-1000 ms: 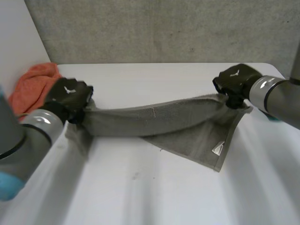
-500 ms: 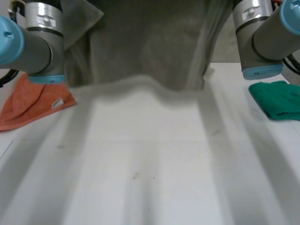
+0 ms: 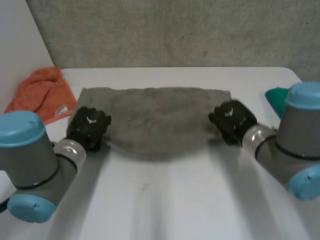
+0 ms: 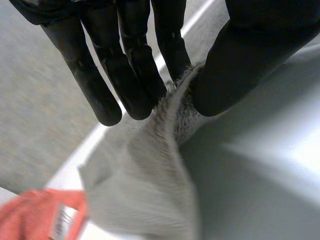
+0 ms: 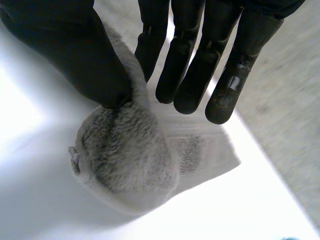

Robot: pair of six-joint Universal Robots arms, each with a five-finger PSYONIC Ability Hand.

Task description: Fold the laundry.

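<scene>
The towel (image 3: 155, 117) lies spread on the desk (image 3: 165, 200). The left hand (image 3: 89, 127) pinches its near-left corner between fingers and thumb, and the right hand (image 3: 231, 120) likewise pinches its near-right corner. Best to lift the 2 corners level and lay them squarely on the far edge.

The white table (image 3: 165, 200) bears a grey towel (image 3: 155, 117) spread near its far edge, an orange cloth (image 3: 42, 95) at the far left corner, and seemingly a green cloth (image 3: 274, 96) at its right edge.

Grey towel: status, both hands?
Left hand pinching near-left corner of grey terry towel. Right hand pinching near-right corner. Towel spread on white table. Orange cloth, green cloth at sides.
</scene>
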